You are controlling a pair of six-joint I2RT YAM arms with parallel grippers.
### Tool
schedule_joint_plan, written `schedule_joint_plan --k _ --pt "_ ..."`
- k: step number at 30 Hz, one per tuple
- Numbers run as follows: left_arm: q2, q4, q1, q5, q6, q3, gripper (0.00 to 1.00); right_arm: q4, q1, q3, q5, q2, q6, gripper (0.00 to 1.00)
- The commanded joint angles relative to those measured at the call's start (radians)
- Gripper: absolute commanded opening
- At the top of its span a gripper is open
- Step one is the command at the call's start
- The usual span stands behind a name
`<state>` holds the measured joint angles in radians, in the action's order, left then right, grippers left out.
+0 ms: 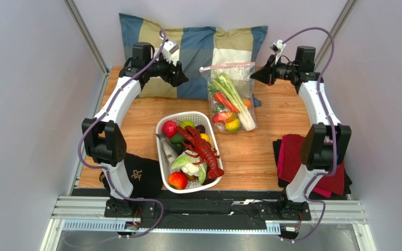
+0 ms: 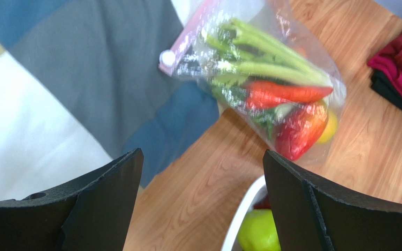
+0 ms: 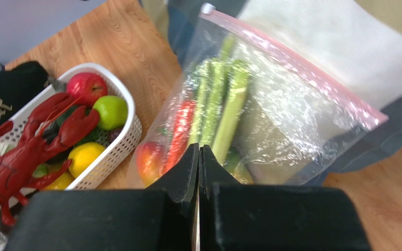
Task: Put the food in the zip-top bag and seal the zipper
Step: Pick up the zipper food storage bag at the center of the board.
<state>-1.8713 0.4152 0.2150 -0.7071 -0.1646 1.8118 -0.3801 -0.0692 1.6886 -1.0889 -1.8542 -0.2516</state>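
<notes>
**Filled bag beyond the basket, a tool at each side**

A white slotted basket (image 1: 160, 155) with a red lobster (image 1: 205, 149) and fruits stands on the wooden desk (image 1: 271, 137). Beyond it lies a checked pillow (image 1: 195, 46), right of it folded red cloth (image 1: 292, 152), left of it a black cap (image 1: 143, 175). The clear, crinkly zip-top bag (image 1: 241, 75) lies beyond the basket, its pink zipper (image 1: 227, 66) on the pillow, the food (image 1: 233, 96) inside. We see the left tool (image 1: 180, 76) wide open and empty, left of the bag. The right tool (image 1: 255, 77), fingers pressed together, grips nothing on the other side.
</notes>
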Motion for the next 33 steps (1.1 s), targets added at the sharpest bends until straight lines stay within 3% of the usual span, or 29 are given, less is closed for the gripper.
schedule_joint_plan --k 1,6,8,10,11,14,18,24,31,33 --pt "0.139 -0.139 -0.006 -0.089 -0.082 -0.12 0.94 -0.109 0.014 -0.105 -0.042 0.17 -0.334 0.0" --pt "0.185 -0.156 -0.014 -0.118 -0.144 -0.221 0.95 -0.255 0.014 -0.176 -0.014 0.291 -0.563 0.0" --pt "0.172 -0.147 -0.014 -0.12 -0.133 -0.214 0.96 -0.159 0.014 -0.225 0.056 0.306 -0.485 0.02" --pt "0.14 -0.148 -0.014 -0.111 -0.075 -0.191 0.97 -0.094 0.011 -0.213 0.146 0.265 -0.375 0.13" --pt "0.124 -0.15 -0.012 -0.103 -0.04 -0.152 0.97 -0.109 0.008 -0.135 0.161 0.232 -0.289 0.28" --pt "0.025 -0.13 -0.014 -0.095 0.112 -0.021 0.96 -0.181 -0.018 0.1 0.132 0.037 -0.11 0.6" --pt "-0.089 -0.16 -0.012 -0.098 0.334 0.09 0.96 -0.109 -0.038 0.272 0.118 -0.152 0.122 0.73" --pt "-0.239 -0.217 -0.012 -0.086 0.506 0.201 0.93 0.096 -0.038 0.334 0.135 -0.292 0.299 0.78" --pt "-0.252 -0.233 -0.012 -0.084 0.493 0.178 0.93 0.168 -0.034 0.492 0.124 -0.448 0.383 0.77" --pt "-0.25 -0.225 -0.012 -0.072 0.473 0.166 0.93 0.191 -0.024 0.51 0.113 -0.476 0.393 0.73"
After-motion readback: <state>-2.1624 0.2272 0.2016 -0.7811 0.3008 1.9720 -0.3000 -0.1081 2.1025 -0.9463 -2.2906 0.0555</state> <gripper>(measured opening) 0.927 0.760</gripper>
